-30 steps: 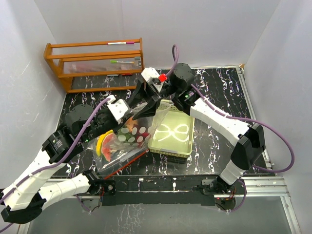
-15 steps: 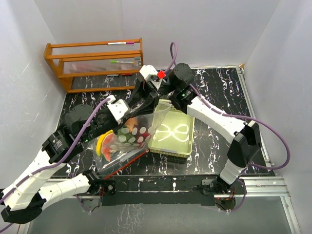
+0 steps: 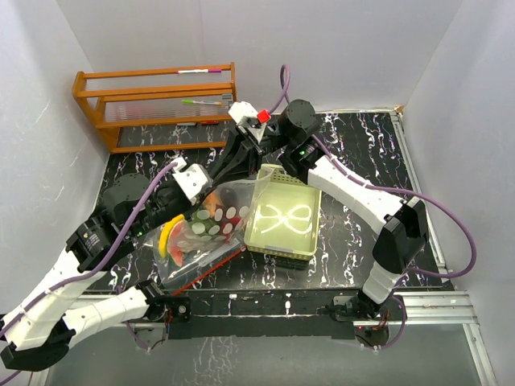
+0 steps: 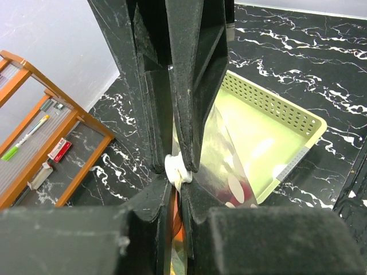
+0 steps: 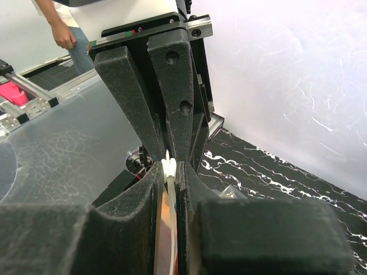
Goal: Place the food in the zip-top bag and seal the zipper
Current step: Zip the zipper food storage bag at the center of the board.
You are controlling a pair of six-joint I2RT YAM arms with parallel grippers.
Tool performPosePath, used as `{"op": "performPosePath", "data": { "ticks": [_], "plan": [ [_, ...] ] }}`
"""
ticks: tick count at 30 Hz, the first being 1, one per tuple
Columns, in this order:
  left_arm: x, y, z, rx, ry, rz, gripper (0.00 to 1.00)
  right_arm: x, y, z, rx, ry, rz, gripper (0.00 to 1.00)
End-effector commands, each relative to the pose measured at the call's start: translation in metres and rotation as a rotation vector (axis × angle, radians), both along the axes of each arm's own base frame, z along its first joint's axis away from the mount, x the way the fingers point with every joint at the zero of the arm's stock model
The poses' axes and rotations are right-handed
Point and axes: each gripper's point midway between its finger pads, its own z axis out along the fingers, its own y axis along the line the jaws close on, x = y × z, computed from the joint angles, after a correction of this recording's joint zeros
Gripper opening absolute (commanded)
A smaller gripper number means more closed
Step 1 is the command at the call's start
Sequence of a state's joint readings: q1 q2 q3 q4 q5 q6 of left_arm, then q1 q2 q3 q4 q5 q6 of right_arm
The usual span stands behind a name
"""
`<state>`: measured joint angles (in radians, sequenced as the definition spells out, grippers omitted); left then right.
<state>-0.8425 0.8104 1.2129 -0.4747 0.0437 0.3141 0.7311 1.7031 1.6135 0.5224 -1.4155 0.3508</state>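
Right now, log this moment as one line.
step: zipper pinch | left claw: shut on zip-top bag top edge | right claw: shut on same edge | food: inside bag | seal: cannot tell

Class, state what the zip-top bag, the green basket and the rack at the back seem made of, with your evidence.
The zip-top bag: thin, clear, glossy plastic film; the food shows through. The basket: pale green moulded plastic, perforated walls. The rack: probably varnished wood, orange-brown with a slight sheen.
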Motion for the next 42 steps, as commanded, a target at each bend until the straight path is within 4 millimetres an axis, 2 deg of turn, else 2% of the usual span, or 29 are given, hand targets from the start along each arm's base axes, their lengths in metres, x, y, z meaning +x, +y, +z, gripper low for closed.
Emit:
{"op": "performPosePath", "data": {
  "ticks": [1,9,13,21,26,36,42],
  "plan": [
    [-0.002,-0.003,0.023,-0.064,-0.052,-0.015,0.00,0.010,0.000,0.017,0.040,0.002,-0.068,0.10],
    [-0.002,-0.001,0.030,-0.081,-0.072,-0.013,0.00,0.019,0.000,0.007,0.024,0.033,-0.123,0.08],
    [-0.006,0.001,0.040,-0.107,-0.095,-0.021,0.00,0.030,0.003,-0.010,-0.007,0.066,-0.188,0.08],
    [-0.014,-0.004,0.046,-0.123,-0.090,-0.067,0.00,0.072,0.009,-0.036,-0.072,0.107,-0.421,0.08],
    [-0.015,-0.004,0.050,-0.133,-0.098,-0.073,0.00,0.087,0.008,-0.052,-0.125,0.105,-0.491,0.08],
    [-0.019,-0.001,0.059,-0.147,-0.110,-0.078,0.00,0.111,-0.003,-0.082,-0.194,0.112,-0.591,0.08],
    [-0.012,0.004,0.060,-0.129,-0.124,-0.037,0.00,0.121,-0.025,-0.098,-0.220,0.129,-0.635,0.08]
  ]
}}
